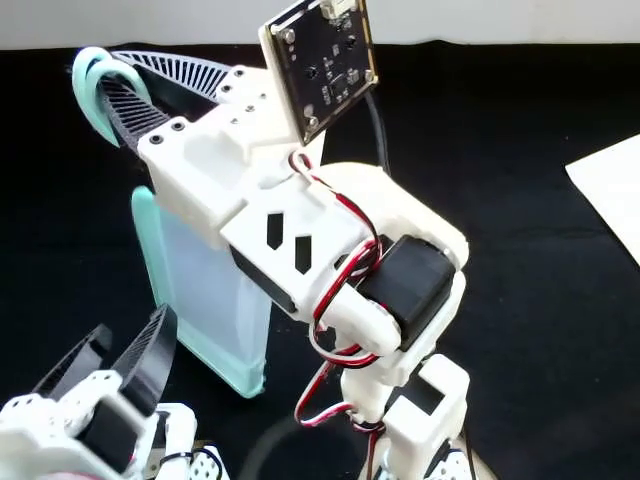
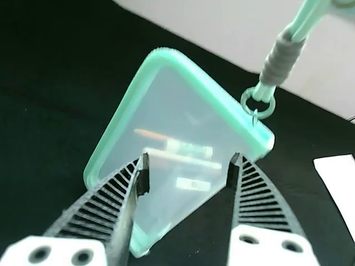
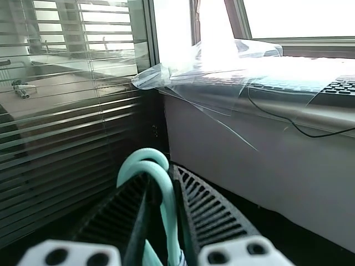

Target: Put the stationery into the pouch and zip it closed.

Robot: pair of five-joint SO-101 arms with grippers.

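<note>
mint strap (image 3: 140,159) clenched in right end effector (image 3: 162,176), pouch (image 2: 183,124) hanging just ahead of released left end effector (image 2: 188,169).

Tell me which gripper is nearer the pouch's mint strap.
Right. The right gripper is shut on the strap; the left gripper hangs open over the pouch body.

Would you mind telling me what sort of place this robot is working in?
Probably an office or lab: window blinds, a keyboard beside a bright window, and a black-covered work table.
</note>
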